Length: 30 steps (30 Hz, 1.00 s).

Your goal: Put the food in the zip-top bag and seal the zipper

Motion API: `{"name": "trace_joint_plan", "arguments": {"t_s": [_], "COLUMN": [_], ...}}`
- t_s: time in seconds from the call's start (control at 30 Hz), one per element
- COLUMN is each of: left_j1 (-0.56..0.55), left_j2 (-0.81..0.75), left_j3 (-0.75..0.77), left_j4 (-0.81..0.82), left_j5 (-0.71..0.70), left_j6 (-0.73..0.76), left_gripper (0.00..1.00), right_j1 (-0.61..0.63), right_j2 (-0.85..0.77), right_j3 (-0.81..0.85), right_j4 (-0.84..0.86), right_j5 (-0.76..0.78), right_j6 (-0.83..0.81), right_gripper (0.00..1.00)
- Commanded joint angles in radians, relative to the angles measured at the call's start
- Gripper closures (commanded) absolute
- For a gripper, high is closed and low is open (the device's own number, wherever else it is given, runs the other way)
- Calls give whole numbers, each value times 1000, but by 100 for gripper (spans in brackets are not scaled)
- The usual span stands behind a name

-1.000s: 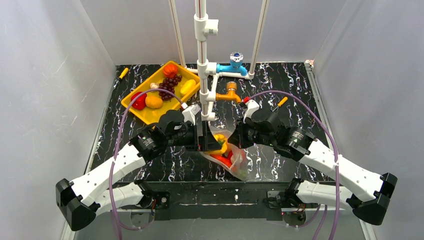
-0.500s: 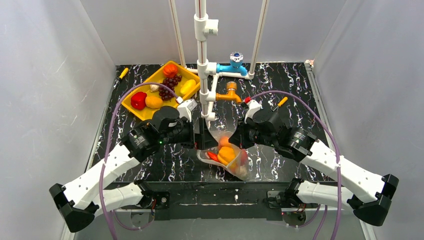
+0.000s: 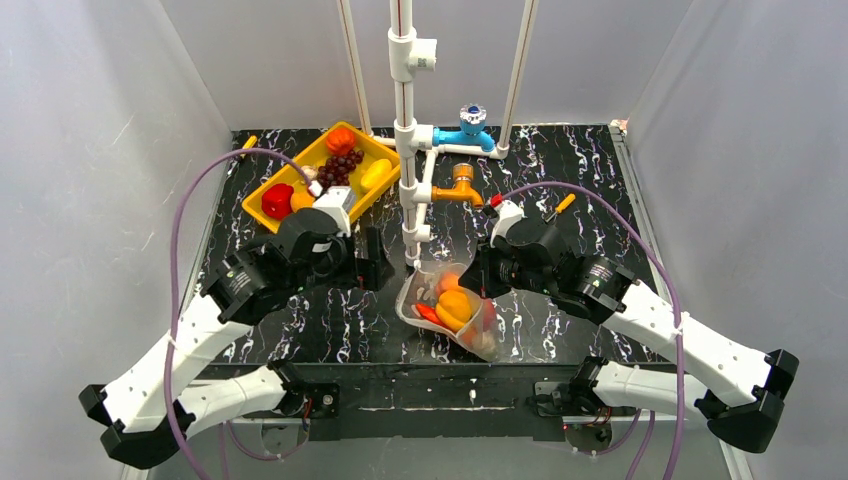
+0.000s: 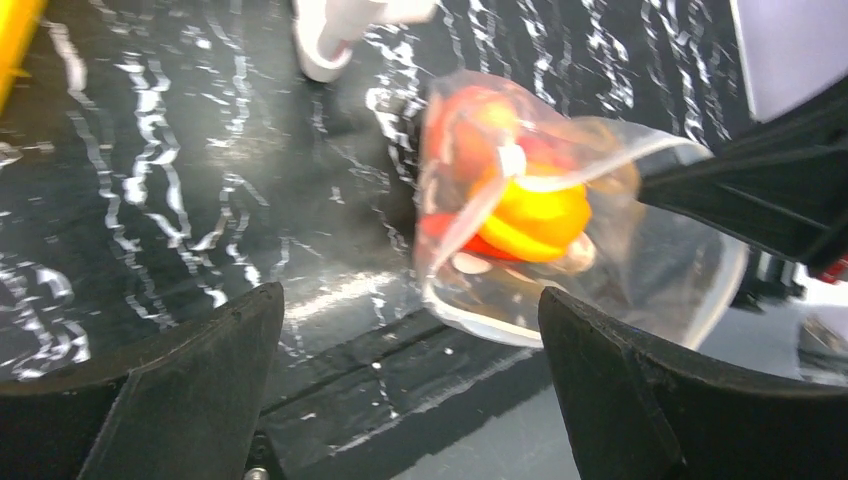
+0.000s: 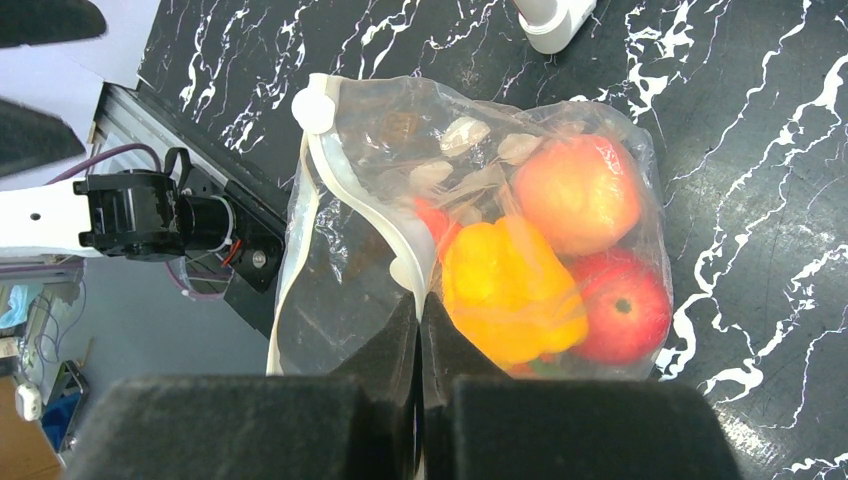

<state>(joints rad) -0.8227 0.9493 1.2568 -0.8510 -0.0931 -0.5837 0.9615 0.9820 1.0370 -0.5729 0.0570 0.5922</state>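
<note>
Pinching one lip of the bag (image 5: pixel 350 210), the right gripper (image 5: pixel 420 310) has its fingers pressed together on the pale zipper (image 5: pixel 335 180) strip. That grip seems meant to lift the rim so the mouth stays gaping and food can drop in without the plastic folding shut. The other lip sags free, so the opening is loose rather than taut.

The bag rests on the table (image 3: pixel 560 170) at mid-width, near the front, just on the near side of the pipe stand (image 3: pixel 405 120). Inside, a yellow pepper (image 5: pixel 510 285), a peach (image 5: pixel 580 190) and an apple (image 5: pixel 625 310) crowd the closed end. Their weight likely anchors the bag against the pull on the rim.

The left gripper (image 3: pixel 372 262) hangs just left of the bag, apart from it, with its fingers spread wide and nothing between them. In its wrist view the bag lies right of centre. It sits between the bag and the tray (image 3: pixel 282 168) at far left, a sensible spot for an arm that ferries pieces across.

The tray holds more food: a red pepper (image 3: pixel 276 200), grapes (image 3: pixel 340 167), a tomato (image 3: pixel 341 139) and a yellow piece (image 3: pixel 376 172). So loading looks about half done, and the zipper is not yet closed. The next fetch probably calls for a reach far-left while the right grip holds the mouth open.
</note>
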Motion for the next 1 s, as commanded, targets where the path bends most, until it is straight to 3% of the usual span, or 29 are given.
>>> {"name": "trace_joint_plan", "arguments": {"t_s": [0.0, 0.17, 0.33, 0.5, 0.67, 0.77, 0.97], "left_j1": [-3, 51, 267, 424, 606, 713, 840], "left_j2": [-76, -99, 9, 90, 201, 286, 448], "left_j3": [3, -62, -74, -131, -160, -153, -82], "left_j4": [-81, -15, 1, 119, 177, 208, 270], "left_j5": [-272, -289, -134, -28, 46, 186, 255], "left_j6": [2, 76, 146, 172, 46, -47, -96], "left_gripper": [2, 2, 2, 2, 2, 2, 1], "right_j1": [-6, -6, -6, -6, -6, -6, -6], "right_j2": [-25, -24, -29, -50, -57, -54, -39], "right_j3": [15, 14, 24, 12, -7, -3, 5], "right_j4": [30, 31, 17, 11, 16, 20, 27], "right_j5": [13, 5, 8, 15, 8, 1, -6], "right_j6": [-15, -13, -17, -12, 0, -1, -11], "right_gripper": [99, 99, 99, 99, 99, 99, 99]}}
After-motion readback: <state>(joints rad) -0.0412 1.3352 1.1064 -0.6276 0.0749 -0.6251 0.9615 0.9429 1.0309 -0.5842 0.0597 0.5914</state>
